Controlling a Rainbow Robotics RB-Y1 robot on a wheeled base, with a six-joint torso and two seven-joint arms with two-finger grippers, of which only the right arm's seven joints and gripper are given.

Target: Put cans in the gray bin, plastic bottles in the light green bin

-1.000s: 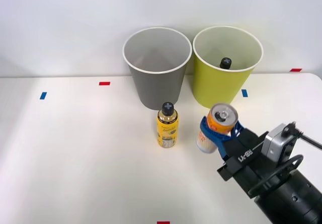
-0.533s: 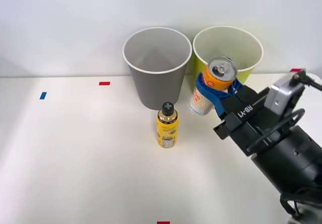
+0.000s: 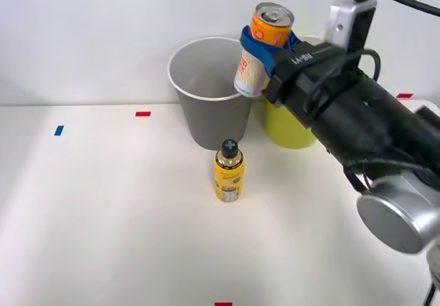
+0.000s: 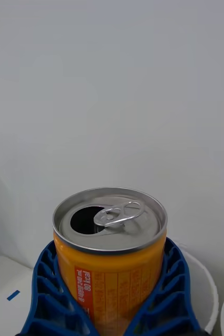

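Note:
My right gripper (image 3: 265, 42) is shut on the orange and white can (image 3: 262, 48), held high in the air over the right part of the gray bin's (image 3: 212, 106) rim. The can tilts slightly, silver top up. In the right wrist view the can (image 4: 110, 252) sits between my blue ribbed fingers (image 4: 49, 294), its pull tab and open mouth showing. A yellow plastic bottle (image 3: 228, 172) with a black cap stands on the table in front of the gray bin. The light green bin (image 3: 285, 127) stands right of the gray one, mostly hidden by my arm.
The white table (image 3: 103, 216) carries small red tape marks (image 3: 142, 114) and a blue one (image 3: 58, 130). A white wall rises right behind the bins. My arm (image 3: 371, 134) covers the table's right side.
The gripper has lifted the can further up and to the left, from in front of the light green bin to above the gray bin's rim. The bottle has not moved.

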